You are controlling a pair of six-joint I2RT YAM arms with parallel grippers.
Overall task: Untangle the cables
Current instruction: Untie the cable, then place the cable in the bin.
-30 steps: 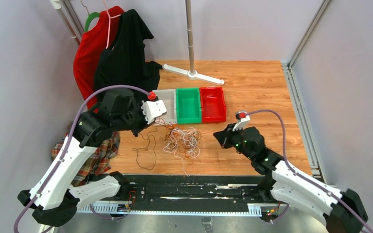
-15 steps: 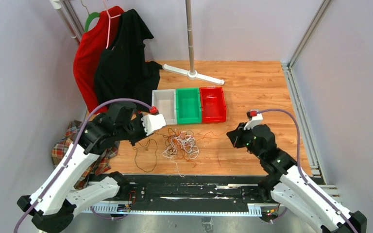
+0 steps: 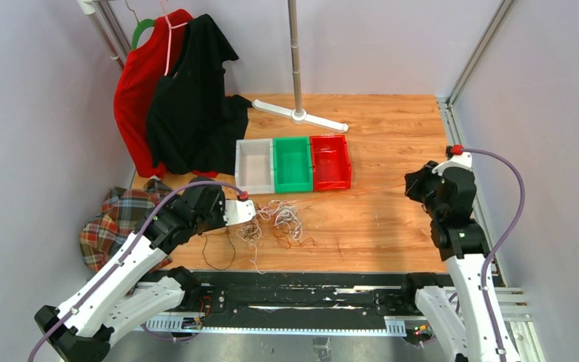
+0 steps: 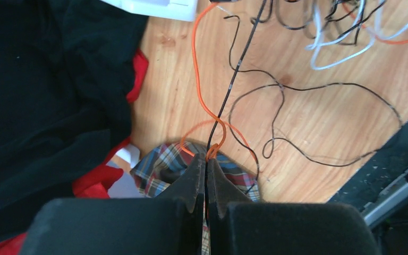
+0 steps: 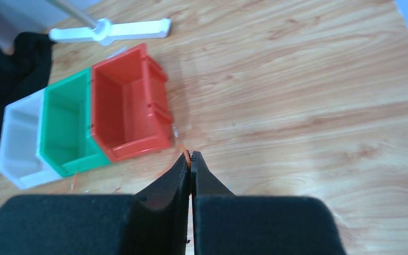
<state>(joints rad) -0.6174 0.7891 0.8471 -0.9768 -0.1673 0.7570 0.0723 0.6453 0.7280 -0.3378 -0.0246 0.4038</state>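
The table (image 3: 392, 128) carries all the work. The cables (image 3: 279, 220) lie as a loose tangle near its front edge, just in front of the bins (image 3: 330, 185) and between the two arms.

Left arm (image 3: 121, 264): reaches forward and inward, forearm low, wrist level with the tangle's left side. Right arm (image 3: 464, 249): stands nearly upright at the table's right edge, wrist bent back toward the centre, well apart from the tangle.

Judged purpose of this spread: one end is anchored at the tangle while the other is drawn away, so that a single strand slides out of the knot.

A thin orange strand (image 3: 381, 188) runs taut from the tangle across the bare wood to the right gripper (image 5: 190, 156). Its jaws are together, and an orange tip shows pinched between them.

The left gripper (image 4: 207, 159) has its jaws pressed together on a black strand (image 4: 239, 64), which runs straight up from the tips toward the tangle. An orange loop (image 4: 196, 79) meets the same tips and appears caught there too. This gripper hangs over the edge of a plaid cloth (image 3: 117, 219)

Risk: the taut strand may drag the whole tangle rather than slip free
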